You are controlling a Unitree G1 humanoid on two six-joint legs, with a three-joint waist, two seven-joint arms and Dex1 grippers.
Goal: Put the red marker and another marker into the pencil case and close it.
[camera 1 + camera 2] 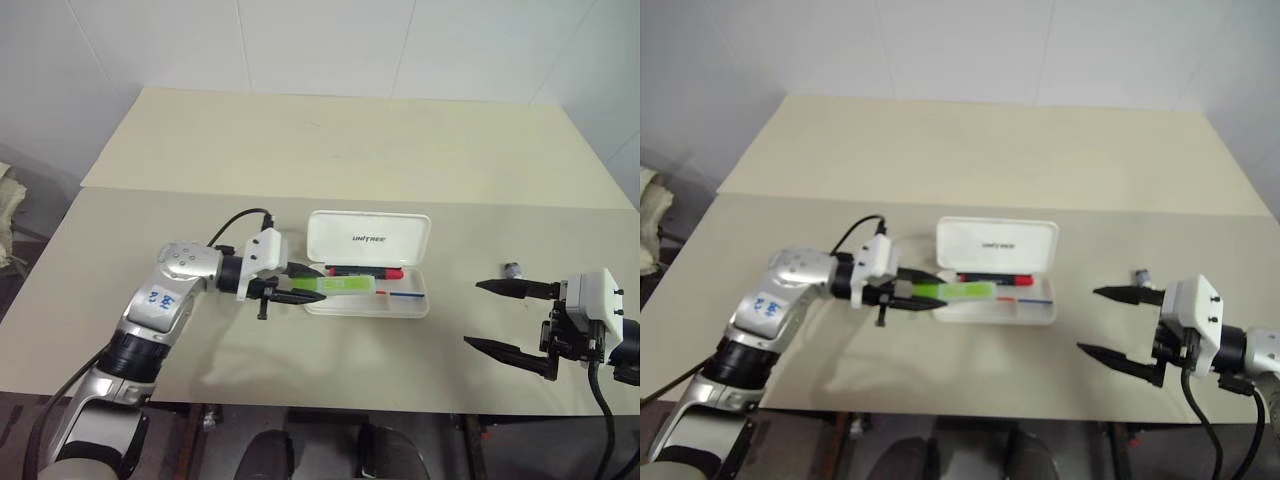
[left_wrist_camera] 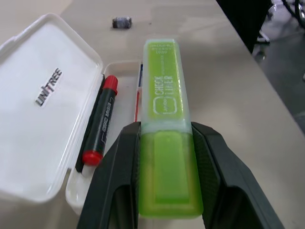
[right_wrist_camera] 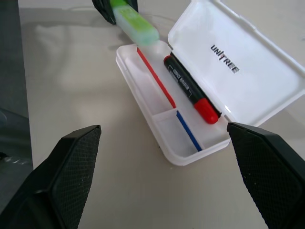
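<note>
On the left, the left tool [image 1: 283,284] reaches in level from the left side of the beige counter [image 1: 330,150], its two black fingers [image 2: 116,179] clamped on the back half of the light green highlighter [image 1: 335,286]. The highlighter lies flat in the grip, pointing toward the right, with its paler end sticking out past the fingertips over the left end of the pencil case's tray. Whether the highlighter touches the tray cannot be told; in the right wrist view its tip sits just above the tray's far end.

In the middle of the counter the white pencil case [image 1: 415,310] lies open, its lid [image 1: 368,238] folded back away from the robot with the "UNITREE" print facing up. The red marker [image 1: 364,271] already lies inside the tray, along the hinge side, with its red cap toward the right end. A thin red stripe [image 3: 156,77] and a thin blue stripe [image 3: 188,130] run along the tray floor, and a low divider separates a smaller compartment at the right end.

Further right, a small dark object [image 1: 513,268] rests on the counter, well apart from the case. Just beside it, the right tool [image 1: 505,318] hangs above the counter's right part with its fingers spread wide apart and nothing between them, pointing left toward the case.
</note>
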